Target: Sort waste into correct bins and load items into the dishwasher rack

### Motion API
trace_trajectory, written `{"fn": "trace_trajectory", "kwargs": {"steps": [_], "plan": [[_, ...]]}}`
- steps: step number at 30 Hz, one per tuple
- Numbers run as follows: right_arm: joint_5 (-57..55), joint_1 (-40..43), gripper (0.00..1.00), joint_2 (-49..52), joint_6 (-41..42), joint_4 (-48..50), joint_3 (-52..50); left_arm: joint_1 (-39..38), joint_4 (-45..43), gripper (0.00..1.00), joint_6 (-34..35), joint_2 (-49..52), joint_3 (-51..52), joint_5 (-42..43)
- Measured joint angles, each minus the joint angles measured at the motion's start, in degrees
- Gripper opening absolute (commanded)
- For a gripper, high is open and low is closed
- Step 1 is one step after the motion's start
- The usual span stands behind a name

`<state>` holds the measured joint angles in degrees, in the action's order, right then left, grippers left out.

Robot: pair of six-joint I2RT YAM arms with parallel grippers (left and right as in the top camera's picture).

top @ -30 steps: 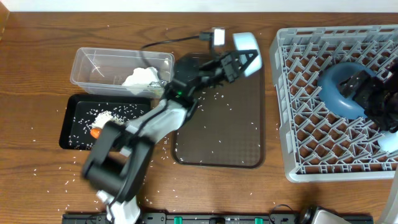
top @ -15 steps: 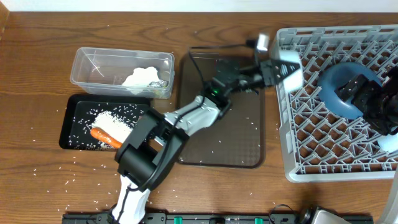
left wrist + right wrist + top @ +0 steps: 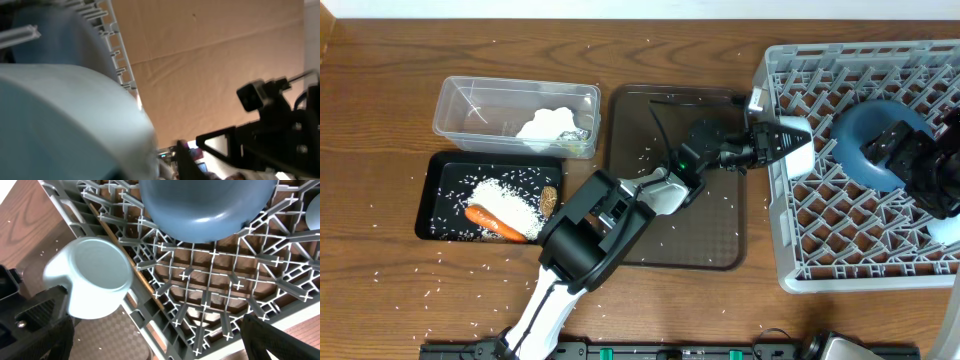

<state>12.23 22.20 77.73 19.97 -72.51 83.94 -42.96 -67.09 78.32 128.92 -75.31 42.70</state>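
Now | left fingers [image 3: 775, 137] gripping light-blue cup [image 3: 95, 277] | shifted along rack [image 3: 840, 240] edge | right fingers [image 3: 886, 141] unclear

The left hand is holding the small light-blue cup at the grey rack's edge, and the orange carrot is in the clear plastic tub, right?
Not the tub. The overhead view shows the orange carrot in the shallow black rectangular tray, beside the white rice. The left hand does hold the small light-blue cup at the grey lattice rack's edge.
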Motion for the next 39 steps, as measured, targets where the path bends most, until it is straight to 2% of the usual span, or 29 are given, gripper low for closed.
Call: {"fn": "trace_trajectory", "kwargs": {"steps": [1, 6, 7, 8, 29, 34, 37, 39], "plan": [[-0.1, 0.0, 0.99, 0.0, 0.0, 0.0, 0.0, 0.0, 0.0, 0.48, 0.6, 0.1, 0.0, -0.1], [-0.7, 0.0, 0.99, 0.0, 0.0, 0.0, 0.0, 0.0, 0.0, 0.64, 1.3, 0.1, 0.0, -0.5], [-0.7, 0.0, 0.99, 0.0, 0.0, 0.0, 0.0, 0.1, -0.1, 0.78, 1.3, 0.1, 0.0, -0.5], [-0.8, 0.0, 0.99, 0.0, 0.0, 0.0, 0.0, 0.2, -0.2, 0.98, 0.9, 0.1, 0.0, -0.5], [-1.4, 0.0, 0.99, 0.0, 0.0, 0.3, 0.0, 11.4, 8.9, 0.98, -6.4, 0.1, 0.0, 10.0], [5.0, 0.0, 0.99, 0.0, -1.3, 0.4, 0.0, 16.5, 17.4, 0.98, -10.3, -2.0, 0.0, 12.0], [11.6, 0.0, 0.99, 0.0, -3.5, 1.2, 0.0, 21.0, 26.6, 0.98, -14.0, -6.5, -0.2, 12.4], [15.6, -0.1, 0.99, -0.1, -6.3, 2.3, 0.0, 24.2, 36.4, 0.98, -18.2, -11.4, -0.9, 12.3]]}}
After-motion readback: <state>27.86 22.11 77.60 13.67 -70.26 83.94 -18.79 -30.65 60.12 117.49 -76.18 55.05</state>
